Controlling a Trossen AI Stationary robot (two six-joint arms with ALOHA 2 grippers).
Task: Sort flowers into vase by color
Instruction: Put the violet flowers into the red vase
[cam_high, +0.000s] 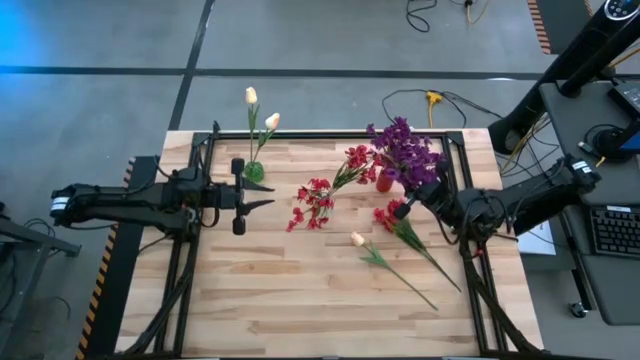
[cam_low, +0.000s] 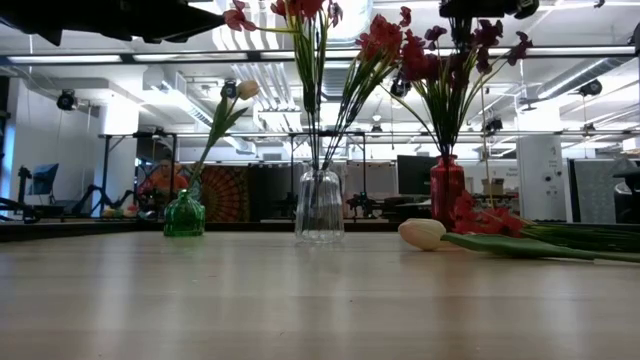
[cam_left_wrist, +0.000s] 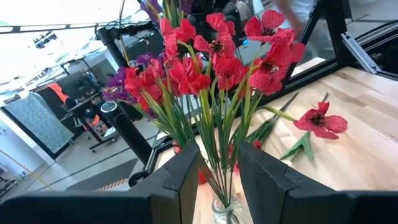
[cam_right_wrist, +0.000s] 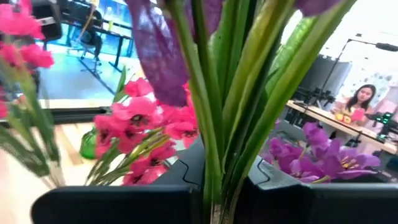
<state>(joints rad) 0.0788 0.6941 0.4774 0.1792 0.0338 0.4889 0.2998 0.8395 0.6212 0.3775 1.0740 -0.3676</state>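
While purple flowers (cam_right_wrist: 217, 93) hide the right gripper (cam_right_wrist: 214, 186) clenched on their stems, the left gripper (cam_left_wrist: 217, 180) stands released (vase base cropped).

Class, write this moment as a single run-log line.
right hand: shut on purple flowers | left hand: open, by red flowers | loose: tulip

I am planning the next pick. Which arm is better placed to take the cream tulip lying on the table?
Probably the left. The left gripper is open and empty, and the green vase stands on its side. The right gripper, though nearer the cream tulip, is shut on the purple flower stems.
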